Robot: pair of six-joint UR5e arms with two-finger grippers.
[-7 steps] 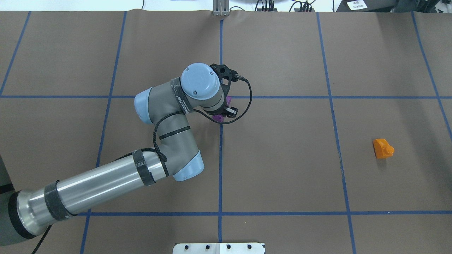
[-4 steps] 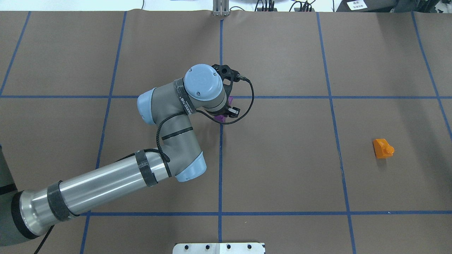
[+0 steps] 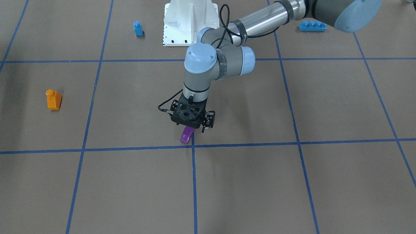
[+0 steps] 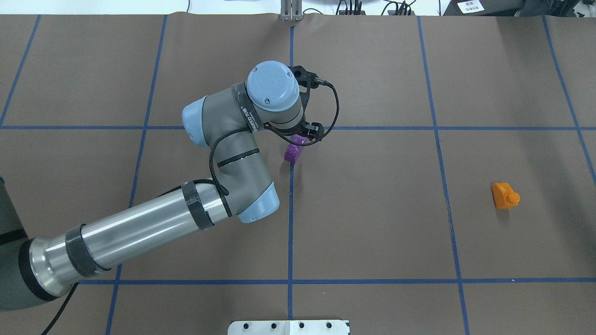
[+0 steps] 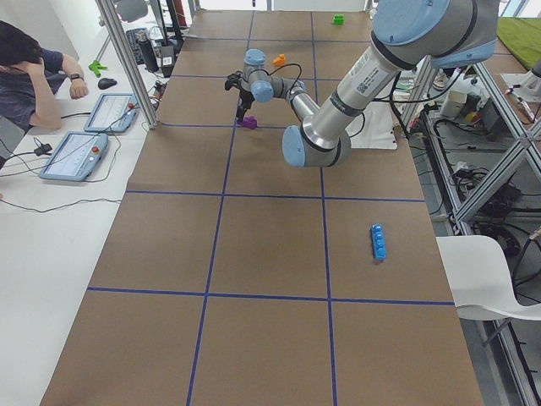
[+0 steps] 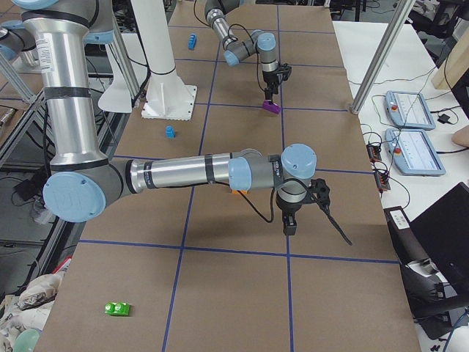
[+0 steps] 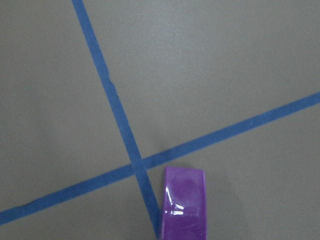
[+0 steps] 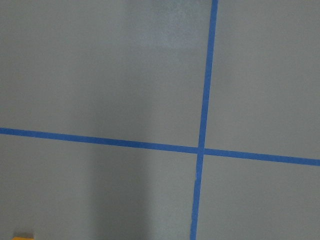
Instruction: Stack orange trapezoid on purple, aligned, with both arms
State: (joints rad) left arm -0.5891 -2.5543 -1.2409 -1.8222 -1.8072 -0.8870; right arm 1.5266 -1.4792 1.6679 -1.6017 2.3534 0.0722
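Purple point(image 4: 293, 152) sits at frame centre by the tape crossing point(image 4: 291, 128).
My left gripper point(image 3: 195, 127) hangs just over it; the orange trapezoid point(image 4: 505, 196) lies middle right. Whether this one or my right gripper point(image 6: 289, 226) is clenched, I cannot tell.

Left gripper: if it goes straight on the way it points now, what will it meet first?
Probably the purple: the left gripper points straight down, right above it. Depth is unclear; it may meet the table instead.
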